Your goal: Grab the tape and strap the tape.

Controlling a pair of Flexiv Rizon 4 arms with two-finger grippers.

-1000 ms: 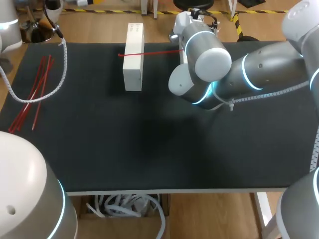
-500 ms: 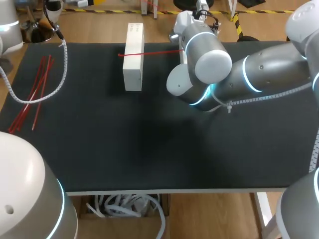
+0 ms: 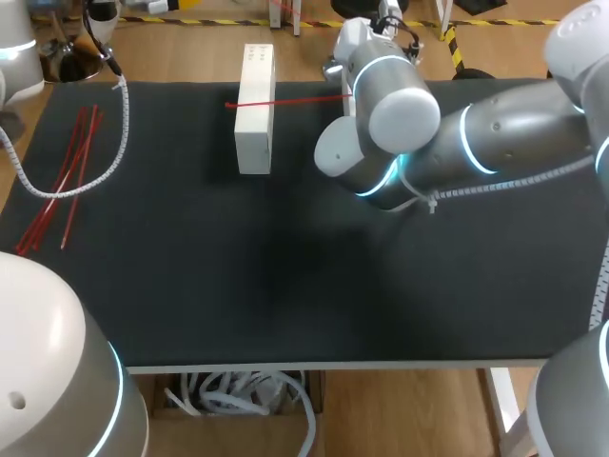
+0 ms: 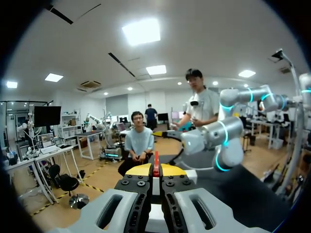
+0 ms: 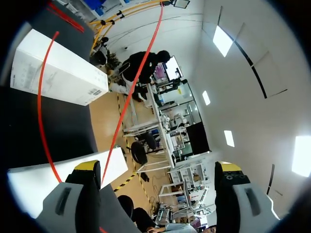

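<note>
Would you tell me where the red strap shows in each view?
Head view: red strap across the white box, toward the right arm.
Left wrist view: short piece clamped in the left gripper.
Right wrist view: looped over the box, ahead of the right gripper.
Landmark: the black table, in all three.

You see a thin red tape (image 3: 285, 99) drawn straight across the top of the long white box (image 3: 254, 114), which lies flat near the far edge of the table (image 3: 285, 286). Spare red tapes (image 3: 62, 181) lie bundled well off to its left.
</note>
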